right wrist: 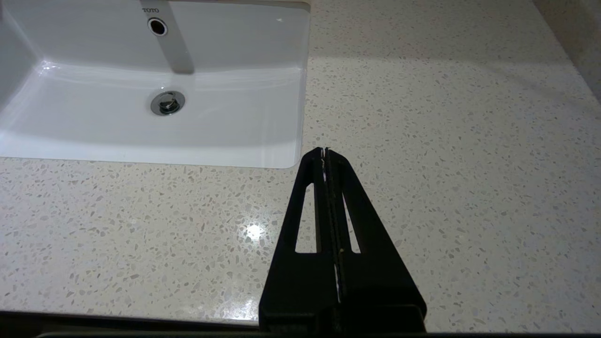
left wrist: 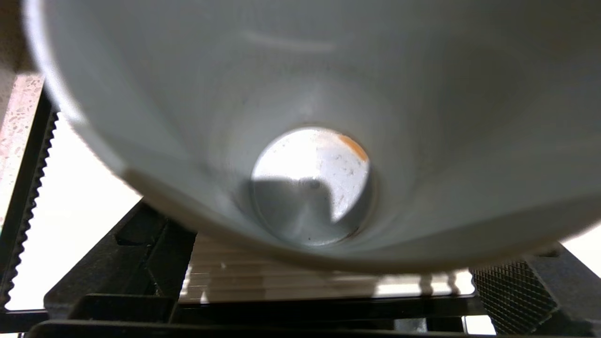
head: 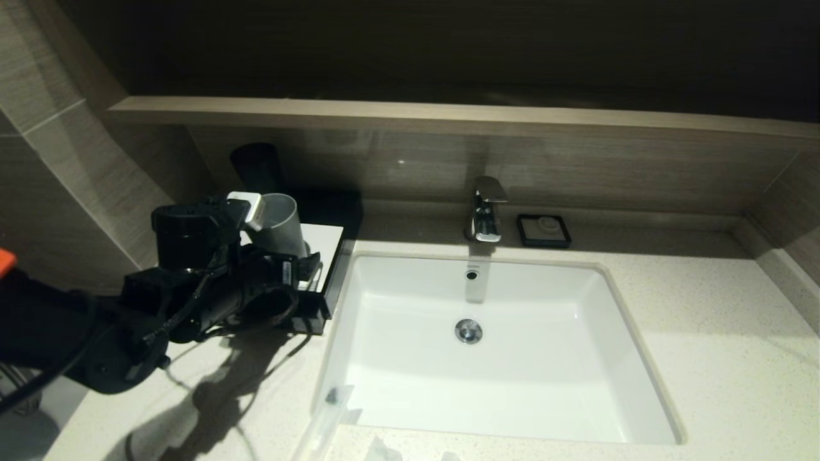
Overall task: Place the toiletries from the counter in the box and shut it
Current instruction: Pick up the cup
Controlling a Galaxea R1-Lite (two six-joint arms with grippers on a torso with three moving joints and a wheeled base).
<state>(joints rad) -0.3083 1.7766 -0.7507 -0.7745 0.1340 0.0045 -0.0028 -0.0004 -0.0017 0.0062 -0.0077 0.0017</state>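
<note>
The black box with a white top panel [head: 328,251] stands on the speckled counter [head: 705,333], left of the sink. A grey tapered cup [head: 282,224] stands on the box and fills the left wrist view [left wrist: 310,141]. My left gripper [head: 306,288] is at the box's front edge, tilted forward. In its wrist view [left wrist: 328,291] the fingers [left wrist: 141,253] stand wide apart, and the cup rim hides their tips. A long clear packet with a dark end [head: 330,410] and white packets [head: 384,449] lie at the counter's near edge. My right gripper [right wrist: 324,151] is shut and empty above the counter, right of the sink.
The white sink basin [head: 397,307] fills the counter's middle, with a chrome faucet [head: 485,211] behind it. A small black soap dish [head: 543,230] sits right of the faucet. A dark cup [head: 256,168] stands behind the box. A wood-grain ledge [head: 448,115] runs along the back wall.
</note>
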